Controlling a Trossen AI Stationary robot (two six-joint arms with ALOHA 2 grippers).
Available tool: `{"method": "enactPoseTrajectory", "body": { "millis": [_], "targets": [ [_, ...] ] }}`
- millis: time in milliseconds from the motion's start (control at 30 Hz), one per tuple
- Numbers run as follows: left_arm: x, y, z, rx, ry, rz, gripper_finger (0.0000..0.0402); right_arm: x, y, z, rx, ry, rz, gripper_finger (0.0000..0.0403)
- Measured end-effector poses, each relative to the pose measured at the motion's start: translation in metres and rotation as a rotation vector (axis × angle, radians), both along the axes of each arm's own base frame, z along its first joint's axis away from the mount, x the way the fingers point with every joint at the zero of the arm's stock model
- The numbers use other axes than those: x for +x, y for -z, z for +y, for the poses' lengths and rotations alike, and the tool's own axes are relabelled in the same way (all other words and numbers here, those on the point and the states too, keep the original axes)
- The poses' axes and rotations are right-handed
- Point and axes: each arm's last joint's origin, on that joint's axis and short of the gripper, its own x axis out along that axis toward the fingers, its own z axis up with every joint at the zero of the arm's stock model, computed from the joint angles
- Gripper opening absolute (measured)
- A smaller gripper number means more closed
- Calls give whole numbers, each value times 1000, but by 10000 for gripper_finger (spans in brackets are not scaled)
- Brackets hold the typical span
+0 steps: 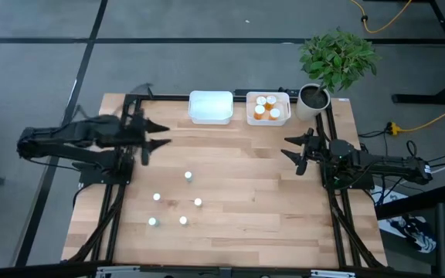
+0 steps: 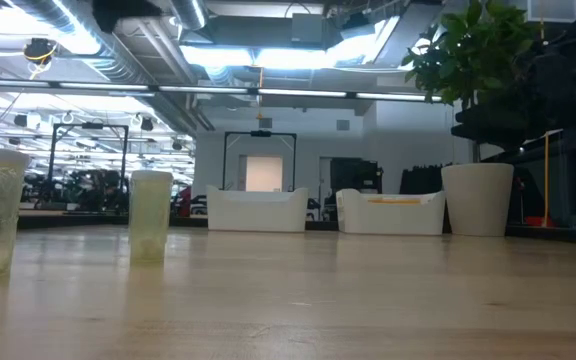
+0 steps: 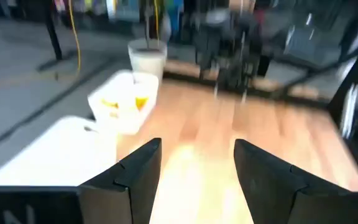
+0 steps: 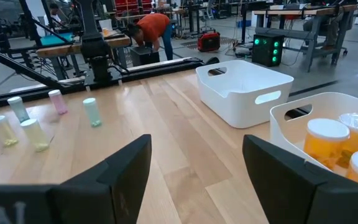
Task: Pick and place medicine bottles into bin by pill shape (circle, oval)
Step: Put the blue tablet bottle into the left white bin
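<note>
Standing upright: 5 vials (image 1: 188, 177)

The table (image 1: 284, 208) is pale planked wood with a smooth, faintly shiny finish. Both bins (image 1: 210, 107) look like matt white plastic. The orange bottles (image 4: 325, 144) are translucent plastic; the small vials (image 4: 92, 112) look frosted.

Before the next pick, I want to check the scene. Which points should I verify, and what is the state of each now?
1. Left gripper empty, fingers open: ok.
2. Right gripper empty, fingers open: ok.
3. Five small vials standing on the table, apart from each other: ok.
4. Left bin empty and ready: ok.
5. Right bin already holds orange bottles: ok.
6. Pill shape inside each vial readable: cannot tell.
</note>
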Motion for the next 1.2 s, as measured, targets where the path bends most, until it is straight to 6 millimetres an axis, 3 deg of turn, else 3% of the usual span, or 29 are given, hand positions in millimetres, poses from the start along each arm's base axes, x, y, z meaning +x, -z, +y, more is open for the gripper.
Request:
{"method": "enactPoseTrajectory", "body": {
  "millis": [267,433,667,933,1200],
  "targets": [
    [51,39,-4,-1,164,335,195,0,0,0,-1,0,1,255],
    [68,62,-6,-99,116,493,195,0,0,0,0,0,0,255],
    [83,95,-20,-111,153,739,195,0,0,0,-1,0,0,255],
    [103,132,-44,-137,112,892,195,0,0,0,0,0,0,255],
    [117,152,-53,-158,8,894,195,0,0,0,-1,0,0,255]
  ]
}}
